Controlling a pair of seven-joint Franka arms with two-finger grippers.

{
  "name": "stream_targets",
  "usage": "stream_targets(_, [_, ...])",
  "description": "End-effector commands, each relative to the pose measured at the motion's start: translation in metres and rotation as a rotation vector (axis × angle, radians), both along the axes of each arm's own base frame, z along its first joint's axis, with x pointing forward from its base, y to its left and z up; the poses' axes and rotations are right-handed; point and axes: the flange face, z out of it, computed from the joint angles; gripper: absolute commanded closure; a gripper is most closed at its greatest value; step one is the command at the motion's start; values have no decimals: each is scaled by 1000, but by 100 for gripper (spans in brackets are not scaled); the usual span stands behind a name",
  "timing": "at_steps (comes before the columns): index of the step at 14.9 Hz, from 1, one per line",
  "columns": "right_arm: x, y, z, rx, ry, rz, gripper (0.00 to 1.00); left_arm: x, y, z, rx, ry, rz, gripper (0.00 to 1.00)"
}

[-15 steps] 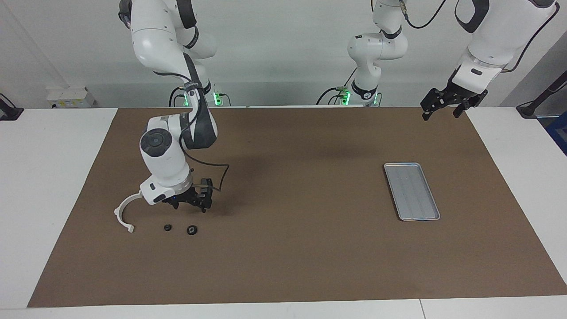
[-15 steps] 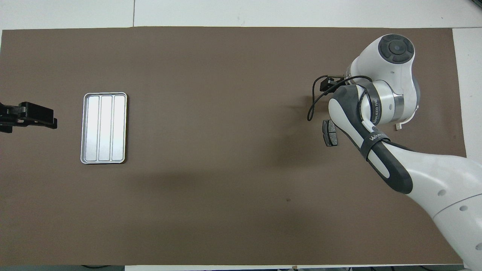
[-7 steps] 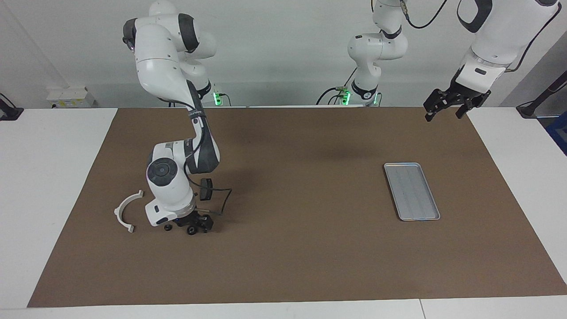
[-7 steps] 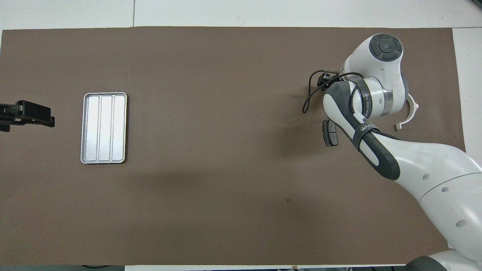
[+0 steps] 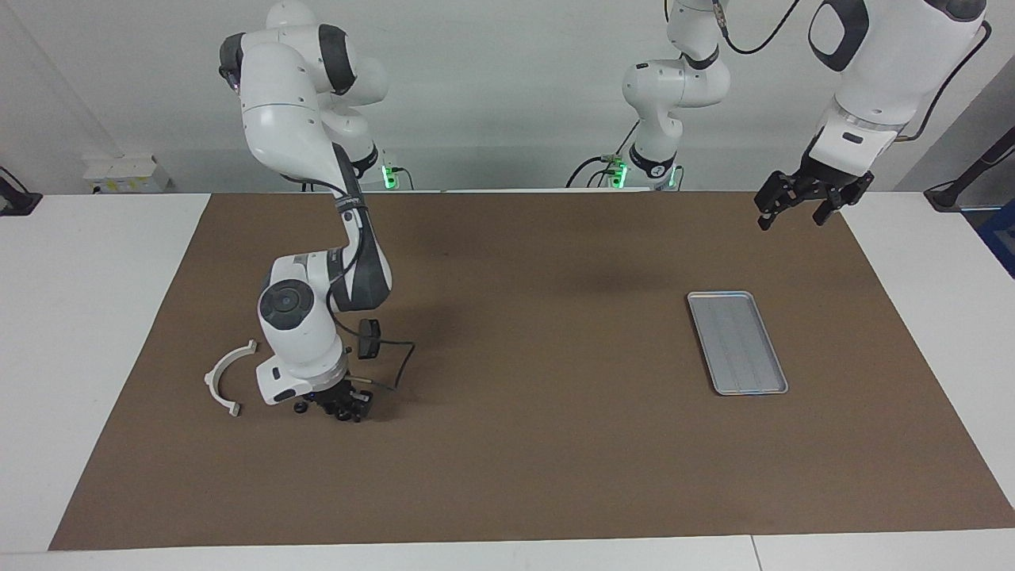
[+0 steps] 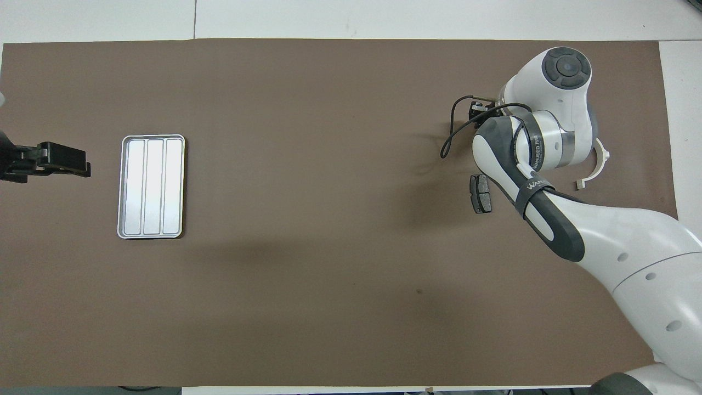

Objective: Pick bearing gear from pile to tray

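Observation:
The pile lies on the brown mat toward the right arm's end of the table. It holds a white half-ring bracket (image 5: pixel 225 376), also in the overhead view (image 6: pixel 599 163), a dark brake-pad piece (image 6: pixel 480 194), and a tiny black ring (image 5: pixel 300 408). My right gripper (image 5: pixel 346 412) is down at the mat beside that ring, where a second black ring lay; that ring is hidden under it. In the overhead view the right arm's wrist covers the gripper. The silver ridged tray (image 5: pixel 737 342) (image 6: pixel 151 186) lies bare toward the left arm's end. My left gripper (image 5: pixel 791 216) (image 6: pixel 82 166) waits open in the air beside the tray.
A black cable (image 5: pixel 400 358) loops from the right wrist over the mat. The brown mat (image 5: pixel 539 444) covers most of the white table. The right arm's elbow and forearm hang over the pile but leave the brake-pad piece in sight in the facing view.
My right gripper has moved away from the robots and come down to the mat onto the larger black ring, uncovering the white bracket. The left gripper has shifted slightly.

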Motion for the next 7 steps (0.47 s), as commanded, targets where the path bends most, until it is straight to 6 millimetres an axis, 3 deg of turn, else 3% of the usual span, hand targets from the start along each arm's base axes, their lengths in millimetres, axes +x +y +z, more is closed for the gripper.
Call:
stream_targets(1, [3,0,-6,9,1,-21,100,-8,4,5,-12,-37,15,0])
stream_targets(4, [1,-1,-3,-4,28,-17,100,-8,5,3,-15,-36,31,0])
stream_targets(5, [1,-3,7,-15,61,-16,100,-8,5,3,-15,-40,31,0])
stream_targets(7, [4,4,52,-24,135,-18,100,-9,5,-1,-14,-39,30,0])
